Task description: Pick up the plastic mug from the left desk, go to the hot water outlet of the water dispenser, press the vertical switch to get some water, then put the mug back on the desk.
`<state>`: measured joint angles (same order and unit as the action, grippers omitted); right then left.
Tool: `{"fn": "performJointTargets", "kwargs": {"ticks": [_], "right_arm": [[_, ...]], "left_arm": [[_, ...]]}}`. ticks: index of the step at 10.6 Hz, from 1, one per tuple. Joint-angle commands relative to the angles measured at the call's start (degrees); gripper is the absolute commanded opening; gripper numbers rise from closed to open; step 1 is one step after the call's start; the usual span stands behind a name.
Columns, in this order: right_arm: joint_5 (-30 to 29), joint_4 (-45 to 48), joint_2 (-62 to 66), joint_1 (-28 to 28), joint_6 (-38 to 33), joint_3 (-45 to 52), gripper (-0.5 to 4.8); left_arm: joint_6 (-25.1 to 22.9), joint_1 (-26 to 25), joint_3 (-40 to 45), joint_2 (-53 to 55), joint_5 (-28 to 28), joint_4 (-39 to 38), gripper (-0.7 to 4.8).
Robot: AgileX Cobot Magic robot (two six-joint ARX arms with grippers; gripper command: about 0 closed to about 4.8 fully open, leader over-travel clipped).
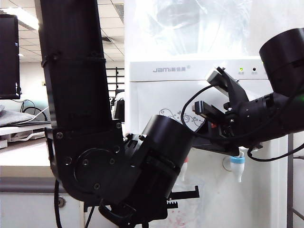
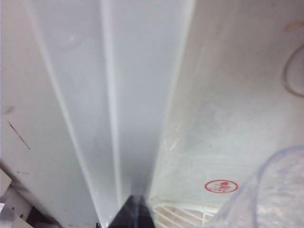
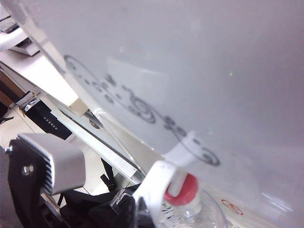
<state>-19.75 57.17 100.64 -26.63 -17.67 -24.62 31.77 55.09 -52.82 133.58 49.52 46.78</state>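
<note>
Exterior view: the left claw [image 1: 183, 194] sits low before the water dispenser [image 1: 190, 71], just under the hot water outlet [image 1: 183, 170]; the right claw [image 1: 223, 137] is higher, just above the red-collared tap.

Left wrist view: the left claw, closed, has the plastic mug [image 2: 266, 190] beside it.

Right wrist view: the vertical switch [image 3: 183, 149] tops the red collar over the mug's rim [image 3: 190, 211]; the right claw's opening cannot be told.

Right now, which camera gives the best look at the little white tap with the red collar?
The right wrist view: the white tap with the red collar sits close and sharp there, above the clear plastic mug's rim. The exterior view shows only a sliver beside the black left arm. The left wrist view misses it.
</note>
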Motion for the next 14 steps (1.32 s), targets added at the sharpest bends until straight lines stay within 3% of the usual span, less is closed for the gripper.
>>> {"fn": "performJointTargets", "kwargs": {"ticks": [1,14], "right_arm": [[-1.44,-1.75,0.15,-0.09,-0.85,0.04,-0.05],[-3.50,-6.73,0.15,-0.09,-3.78,-1.22,-0.05]], "left_arm": [[0.17,-0.04,-0.24,-0.28,0.37,1.53,0.03],[0.17,-0.04,-0.26,-0.28,0.37,0.94,0.03]]}}
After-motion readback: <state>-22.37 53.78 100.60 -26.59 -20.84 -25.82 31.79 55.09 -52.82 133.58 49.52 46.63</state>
